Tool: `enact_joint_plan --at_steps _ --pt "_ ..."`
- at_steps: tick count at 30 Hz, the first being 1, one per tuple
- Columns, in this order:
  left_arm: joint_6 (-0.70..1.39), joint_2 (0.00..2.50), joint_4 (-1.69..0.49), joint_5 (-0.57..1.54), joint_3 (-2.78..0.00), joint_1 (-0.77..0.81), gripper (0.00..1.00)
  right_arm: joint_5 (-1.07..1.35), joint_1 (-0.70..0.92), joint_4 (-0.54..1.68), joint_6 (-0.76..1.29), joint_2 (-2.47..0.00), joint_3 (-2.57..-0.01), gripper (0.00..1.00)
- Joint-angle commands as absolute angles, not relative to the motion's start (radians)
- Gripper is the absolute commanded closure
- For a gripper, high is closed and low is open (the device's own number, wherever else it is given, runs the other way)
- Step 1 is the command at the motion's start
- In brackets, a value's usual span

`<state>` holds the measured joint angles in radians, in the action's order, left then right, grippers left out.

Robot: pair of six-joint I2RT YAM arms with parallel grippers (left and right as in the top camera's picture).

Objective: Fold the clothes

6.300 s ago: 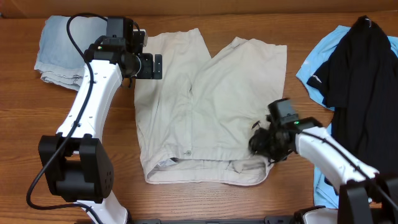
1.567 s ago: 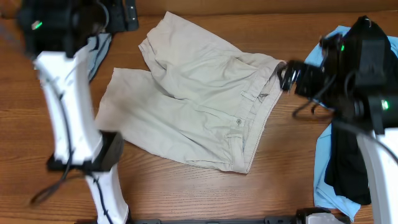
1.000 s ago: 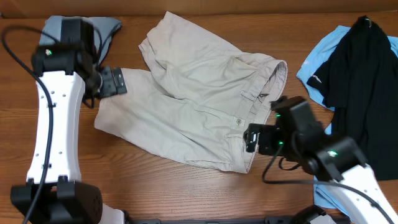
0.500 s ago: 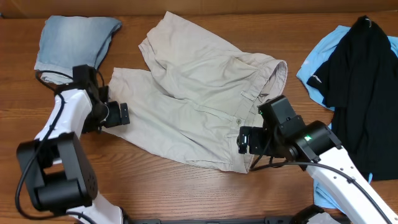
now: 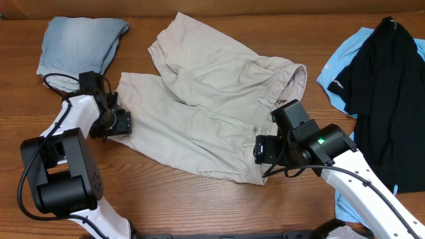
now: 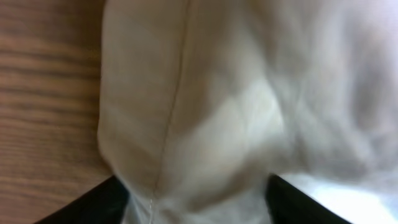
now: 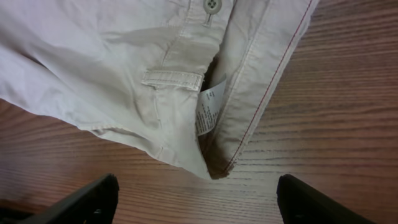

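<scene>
- The large beige cotton shorts lie spread flat at the middle of the wooden surface. The waistband is turned to the right and both legs run off leftward, so the long axis is slightly tilted.
- The lower leg's hem is met by the left claw, which is the nearer arm at that end. In the left wrist view, cloth fills the gap between its parted fingers, and nothing appears pinched.
- The near waistband corner, with its small white label, lies just ahead of the right claw. Its fingers are spread wide and empty.
- A lengthwise fold is judged to need both ends gripped.
- A faded denim piece lies behind the left arm.
</scene>
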<state>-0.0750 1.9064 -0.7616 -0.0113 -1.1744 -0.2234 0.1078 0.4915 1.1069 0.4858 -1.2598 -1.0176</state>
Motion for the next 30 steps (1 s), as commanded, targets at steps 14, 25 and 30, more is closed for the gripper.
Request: enact_joint_plan --at_steps 14,25,30 --pt "0.094 1.949 -0.927 0.0 -1.164 -0.229 0.96 0.204 0.563 0.81 0.431 -1.268 -0.737 0.19" --pt "0.112 1.948 -1.002 0.074 -1.287 -0.229 0.96 0.318 0.563 0.653 0.451 -1.27 -0.607 0.73" --pt "0.101 1.948 -1.151 0.08 -1.481 -0.229 0.96 0.316 0.55 0.712 0.522 -1.248 -0.632 0.85"
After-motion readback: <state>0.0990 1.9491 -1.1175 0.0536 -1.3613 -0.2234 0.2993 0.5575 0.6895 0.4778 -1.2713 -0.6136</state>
